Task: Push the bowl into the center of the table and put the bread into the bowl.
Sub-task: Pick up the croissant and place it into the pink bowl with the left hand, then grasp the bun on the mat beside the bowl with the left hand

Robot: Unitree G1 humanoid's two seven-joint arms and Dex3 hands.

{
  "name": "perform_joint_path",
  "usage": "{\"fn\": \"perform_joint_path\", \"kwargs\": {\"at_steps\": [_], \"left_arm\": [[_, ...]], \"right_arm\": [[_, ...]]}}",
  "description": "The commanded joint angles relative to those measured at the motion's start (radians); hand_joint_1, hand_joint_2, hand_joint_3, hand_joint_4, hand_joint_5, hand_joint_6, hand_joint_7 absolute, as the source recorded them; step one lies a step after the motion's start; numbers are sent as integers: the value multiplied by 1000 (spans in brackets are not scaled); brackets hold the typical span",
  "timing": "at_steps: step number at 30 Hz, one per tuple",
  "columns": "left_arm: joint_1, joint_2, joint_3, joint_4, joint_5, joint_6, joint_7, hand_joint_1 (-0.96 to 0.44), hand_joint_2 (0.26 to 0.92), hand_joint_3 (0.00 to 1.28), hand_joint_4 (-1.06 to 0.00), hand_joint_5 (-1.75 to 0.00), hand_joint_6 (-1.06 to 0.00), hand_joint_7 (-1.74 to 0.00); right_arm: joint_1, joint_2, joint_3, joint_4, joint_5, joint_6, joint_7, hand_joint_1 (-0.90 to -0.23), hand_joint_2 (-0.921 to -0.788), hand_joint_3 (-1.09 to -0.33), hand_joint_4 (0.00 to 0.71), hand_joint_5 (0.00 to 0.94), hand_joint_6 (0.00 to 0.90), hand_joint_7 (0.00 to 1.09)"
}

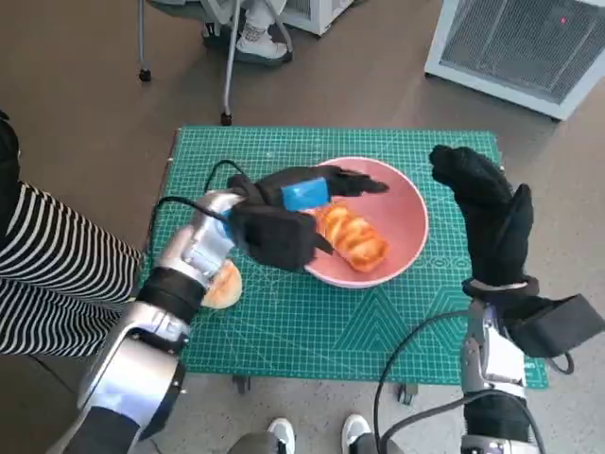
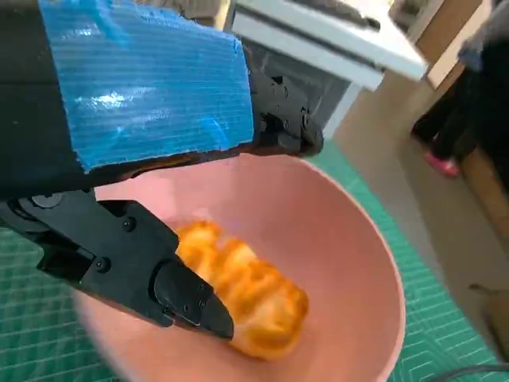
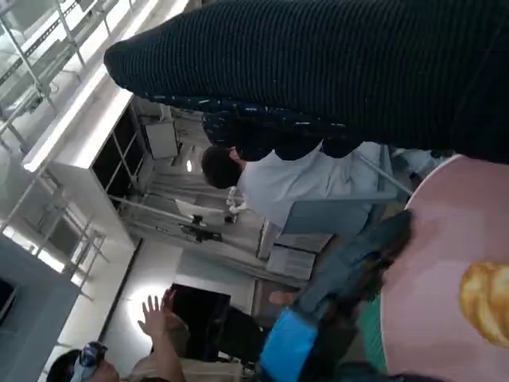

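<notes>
Left hand (image 1: 288,219) reaching forward, fingers spread, seemingly empty; right hand (image 1: 487,213) raised, open.

Pink bowl (image 1: 402,194) near green-matted table's (image 1: 312,326) center, toward far edge; golden twisted bread (image 1: 352,236) lying inside.

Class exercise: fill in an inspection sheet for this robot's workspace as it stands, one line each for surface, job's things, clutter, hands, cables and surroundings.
Surface: green cutting mat covers the table.
Job's things: pink bowl near mat centre; bread lies inside it.
Clutter: a second bread piece on the mat beside the left forearm.
Hands: left hand over the bowl, fingers apart above the bread; right hand raised, holding nothing.
Cables: black cables along both forearms.
Surroundings: striped trouser legs, chair legs, white unit, shoes.
</notes>
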Motion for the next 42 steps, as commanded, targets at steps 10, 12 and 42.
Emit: {"fn": "perform_joint_path", "kwargs": {"at_steps": [10,12,42], "left_arm": [[126,249,175,-268,-181,0,-163,-280,798,5,-24,-5,-185,-33],[151,280,196,-302,-202,15,-184,-301,803,7,-29,-6,-190,-34],[485,453,240,-606,-177,205,-261,-184,749,0,-73,-3,-274,-34]], "right_arm": [[18,7,-1,19,-7,13,-4,-750,-921,-812,130,2,17,506],[17,7,0,22,-9,13,-4,-750,-921,-813,130,2,17,505],[1,-3,5,30,0,52,19,-729,-921,-824,123,0,0,505]]}}
